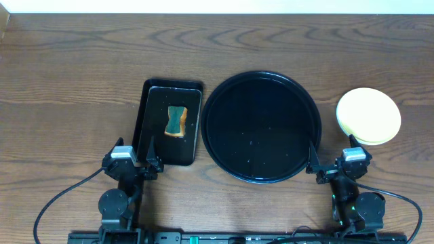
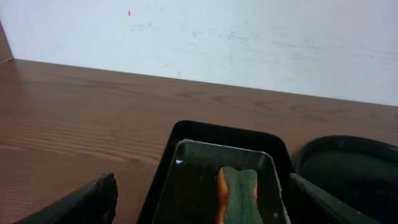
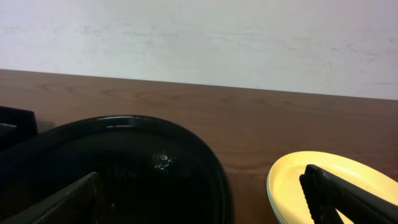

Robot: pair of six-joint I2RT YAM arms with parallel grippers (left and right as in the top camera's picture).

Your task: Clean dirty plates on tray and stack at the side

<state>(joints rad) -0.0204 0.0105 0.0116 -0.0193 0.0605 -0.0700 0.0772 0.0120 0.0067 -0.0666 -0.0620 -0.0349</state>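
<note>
1. Two containers sit on the tabletop (image 1: 68,88): a rectangular tray (image 1: 140,122) on the left and a round tray (image 1: 261,78) beside it on the right. They are close together, with a narrow strip of wood between them.
2. Rectangular tray: black with raised walls. An inner pan (image 1: 193,108) with a paler rim nests inside it. One sponge (image 1: 177,120) lies in that pan, green face up with an orange layer showing along its edge. In the overhead view the sponge (image 2: 239,196) sits around the middle of the pan.
3. Round tray: glossy black with a raised rim. Its floor shows only scattered pale specks.
4. Plates (image 1: 368,115): stacked on the bare wood to the right of the round tray, near it but not touching. The top plate is pale yellow. A second rim shows beneath it at the near edge, and I cannot count the stack beyond that. In the right wrist view the stack (image 3: 298,177) lies just past my right finger.
5. My left gripper (image 1: 135,150): released, jaws spread wide, nothing between them. It is positioned at the near end of the rectangular tray.
6. My right gripper (image 1: 332,152): released, jaws spread wide, nothing between them. It is positioned at the near edge of the gap between the round tray and the plates.
</note>
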